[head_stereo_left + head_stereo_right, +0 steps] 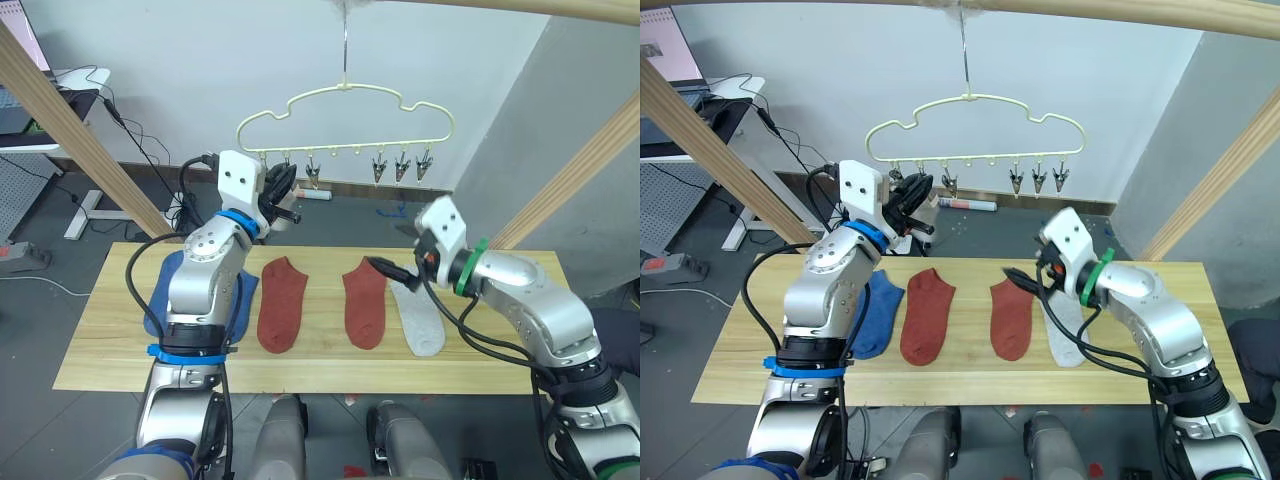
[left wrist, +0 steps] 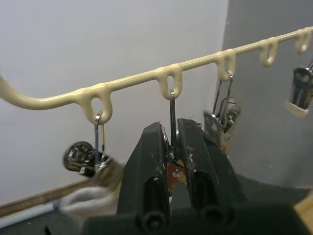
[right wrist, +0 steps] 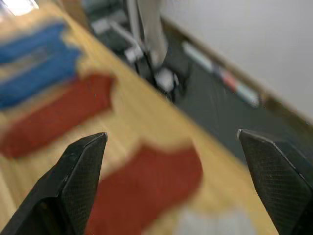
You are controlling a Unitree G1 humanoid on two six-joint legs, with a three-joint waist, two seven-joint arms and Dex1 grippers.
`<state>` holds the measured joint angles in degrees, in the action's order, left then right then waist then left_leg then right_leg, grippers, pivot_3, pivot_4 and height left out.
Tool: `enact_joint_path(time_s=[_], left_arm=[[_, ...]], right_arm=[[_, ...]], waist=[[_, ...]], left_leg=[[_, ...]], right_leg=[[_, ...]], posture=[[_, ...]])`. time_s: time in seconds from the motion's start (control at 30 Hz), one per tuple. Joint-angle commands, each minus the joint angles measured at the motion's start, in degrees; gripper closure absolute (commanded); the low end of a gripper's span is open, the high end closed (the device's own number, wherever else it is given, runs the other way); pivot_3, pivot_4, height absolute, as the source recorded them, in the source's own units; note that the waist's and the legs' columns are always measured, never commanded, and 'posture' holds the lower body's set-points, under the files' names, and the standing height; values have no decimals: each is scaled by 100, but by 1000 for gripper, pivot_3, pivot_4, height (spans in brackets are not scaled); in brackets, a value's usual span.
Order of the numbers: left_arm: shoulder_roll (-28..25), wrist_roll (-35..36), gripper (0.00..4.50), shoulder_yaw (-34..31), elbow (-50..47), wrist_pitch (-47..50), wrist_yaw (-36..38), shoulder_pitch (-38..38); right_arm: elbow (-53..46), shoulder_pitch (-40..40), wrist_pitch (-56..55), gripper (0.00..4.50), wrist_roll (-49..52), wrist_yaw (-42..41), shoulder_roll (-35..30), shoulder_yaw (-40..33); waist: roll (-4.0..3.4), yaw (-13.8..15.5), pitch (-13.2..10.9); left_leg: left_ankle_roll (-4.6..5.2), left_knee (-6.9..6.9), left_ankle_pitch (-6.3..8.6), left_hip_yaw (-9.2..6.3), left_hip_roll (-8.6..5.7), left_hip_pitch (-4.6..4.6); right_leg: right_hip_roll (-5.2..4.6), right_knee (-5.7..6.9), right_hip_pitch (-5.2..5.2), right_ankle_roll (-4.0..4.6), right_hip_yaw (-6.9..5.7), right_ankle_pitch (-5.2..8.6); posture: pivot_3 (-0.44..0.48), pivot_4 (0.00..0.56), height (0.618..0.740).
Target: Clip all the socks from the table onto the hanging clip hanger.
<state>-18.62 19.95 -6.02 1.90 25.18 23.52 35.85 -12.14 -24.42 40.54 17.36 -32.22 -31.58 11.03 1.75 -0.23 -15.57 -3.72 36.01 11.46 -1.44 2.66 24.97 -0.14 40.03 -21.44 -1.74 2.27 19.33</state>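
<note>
Plank table (image 1: 100,350): blue socks (image 1: 875,315), two red (image 1: 283,303), grey (image 1: 420,322).

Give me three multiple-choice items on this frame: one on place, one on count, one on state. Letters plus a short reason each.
1. Where is the left pincer?
A. flat on the table
B. up at a clip on the clip hanger
C. over the grey sock

2. How many rust-red socks lie on the table?
A. one
B. two
C. four

3. How does the right pincer stand?
A. open, holding nothing
B. shut on a blue sock
C. shut on a clip

Answers: 1 B, its fingers close around a metal clip hanging from the clip hanger. 2 B, one rust-red sock lies beside the other, between the blue socks and the grey sock. 3 A, its two fingers stand wide apart above the table with nothing between.
</note>
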Motion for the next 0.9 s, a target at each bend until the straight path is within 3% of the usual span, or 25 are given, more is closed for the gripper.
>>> enact_joint_path(time_s=[0.03,0.27,0.47,0.63,0.9], left_arm=[[-322,370,4402,-92,-438,756,299,133],[-682,559,4402,-159,-623,1176,503,86],[-625,640,4402,-206,-873,1259,389,-26],[-625,695,4402,-215,-1005,1346,344,-95],[-580,891,4402,-302,-1060,1619,254,-60]], right_arm=[[757,-30,-361,0,-616,-58,-106,371],[2460,-238,-747,0,-1140,-26,369,513],[2874,-75,-1126,0,-1495,-192,435,663],[3122,155,-1608,1507,-1810,-306,381,754],[2698,379,-1788,4358,-1733,-358,390,478]], waist=[[0,-28,0],[0,-37,0],[0,2,0],[0,4,0],[0,9,0]], left_leg=[[0,-2,0,1,-2,-1],[-2,-3,-1,2,0,-5],[-3,-1,-1,2,1,-4],[-3,-1,-1,-1,0,-9],[-3,5,-1,-6,0,-17]], right_leg=[[2,1,0,0,1,0],[10,1,0,0,2,0],[0,-2,2,0,3,0],[3,0,8,0,1,0],[3,2,21,-3,1,-2]], posture=[[38,252,740],[57,254,740],[72,256,740],[74,255,740],[77,255,740]])
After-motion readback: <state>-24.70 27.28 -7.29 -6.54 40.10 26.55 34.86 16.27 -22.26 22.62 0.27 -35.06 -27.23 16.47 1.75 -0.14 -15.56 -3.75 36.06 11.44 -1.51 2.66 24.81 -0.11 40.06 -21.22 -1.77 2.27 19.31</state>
